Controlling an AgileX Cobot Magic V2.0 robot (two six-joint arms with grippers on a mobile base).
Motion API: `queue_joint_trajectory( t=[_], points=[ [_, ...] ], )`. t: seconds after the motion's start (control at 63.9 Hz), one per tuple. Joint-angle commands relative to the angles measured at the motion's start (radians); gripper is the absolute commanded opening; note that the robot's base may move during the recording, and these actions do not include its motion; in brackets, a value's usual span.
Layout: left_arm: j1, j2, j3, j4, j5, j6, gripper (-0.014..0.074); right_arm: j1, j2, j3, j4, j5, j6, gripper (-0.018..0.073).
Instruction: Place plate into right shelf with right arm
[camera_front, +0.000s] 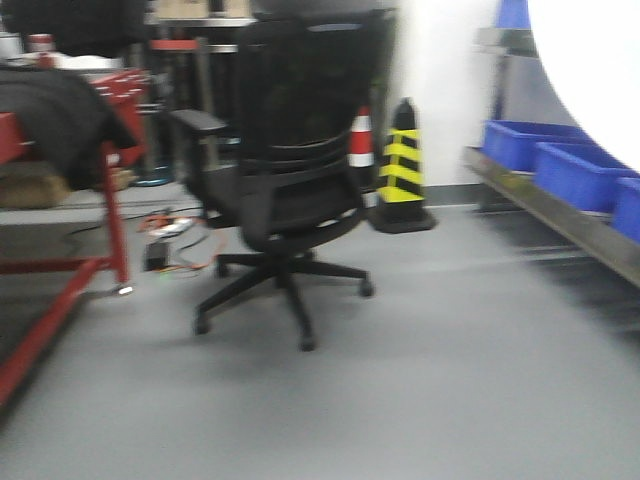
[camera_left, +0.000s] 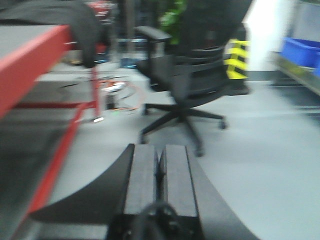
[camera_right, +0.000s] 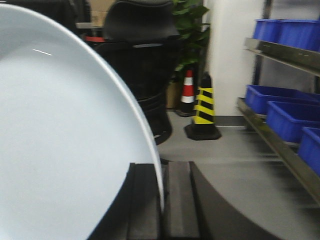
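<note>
Grey floor (camera_front: 450, 380), black chair (camera_front: 290, 180), right shelf (camera_front: 560, 216)

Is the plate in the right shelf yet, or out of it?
Out: the plain white round plate is clamped by its rim in the right pincer; the stainless-steel shelf with blue bins stands apart.
</note>
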Motion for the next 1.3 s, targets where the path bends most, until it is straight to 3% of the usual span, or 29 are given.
queue_joint_trajectory(
  t=[0.0,1.283],
  points=[
    [-0.008,-0.002,0.008,-0.004,-0.087,0.003,-0.0047,-0.005,0.013,-0.041,0.003,-0.093,-0.007,0.0054],
    [-0.008,-0.002,0.008,-0.004,-0.087,0.003,-0.0047,-0.005,0.013,-0.041,0.003,-0.093,-0.007,0.0054]
  ],
)
